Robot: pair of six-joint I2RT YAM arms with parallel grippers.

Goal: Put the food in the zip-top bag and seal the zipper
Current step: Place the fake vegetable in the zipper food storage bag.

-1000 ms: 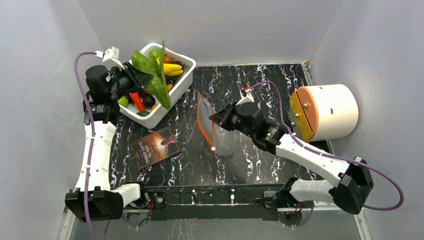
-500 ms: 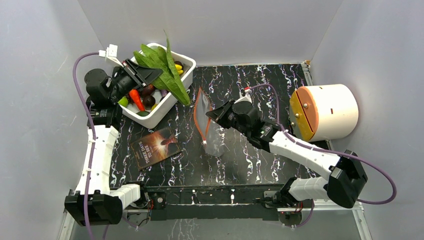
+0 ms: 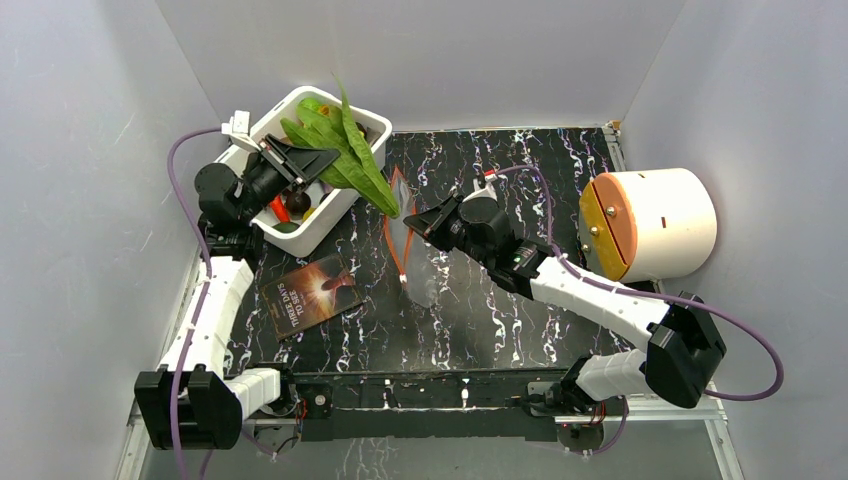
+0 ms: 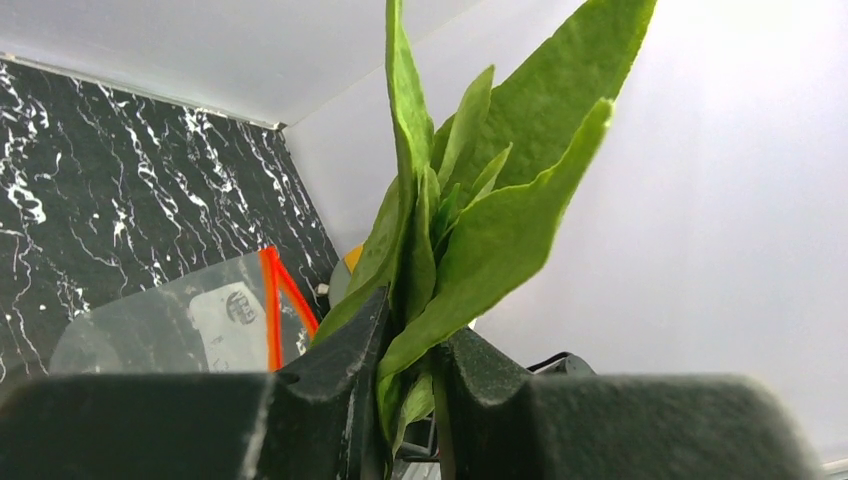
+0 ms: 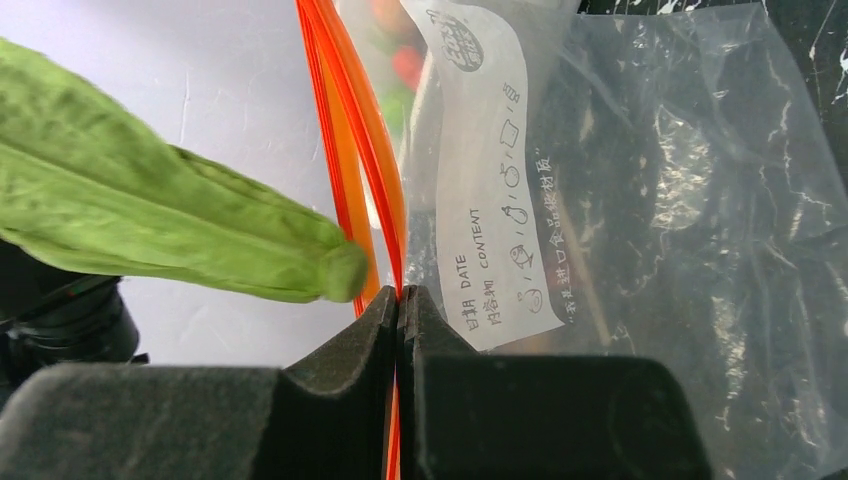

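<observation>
black marbled table (image 3: pixel 520 170) lies below both arms. left end effector (image 3: pixel 318 160) grips the middle of the long green leafy vegetable (image 3: pixel 352 165), whose leaves fan out ahead of it. right end effector (image 3: pixel 412 222) is pinched closed on the red-orange zipper strip (image 5: pixel 345 130) of the clear crinkly zip-top bag (image 5: pixel 650 200), and the stem end sits just beside that strip.

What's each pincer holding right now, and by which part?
Left pincer grips the leafy vegetable by its middle; right pincer pinches the zip-top bag at its zipper.
</observation>
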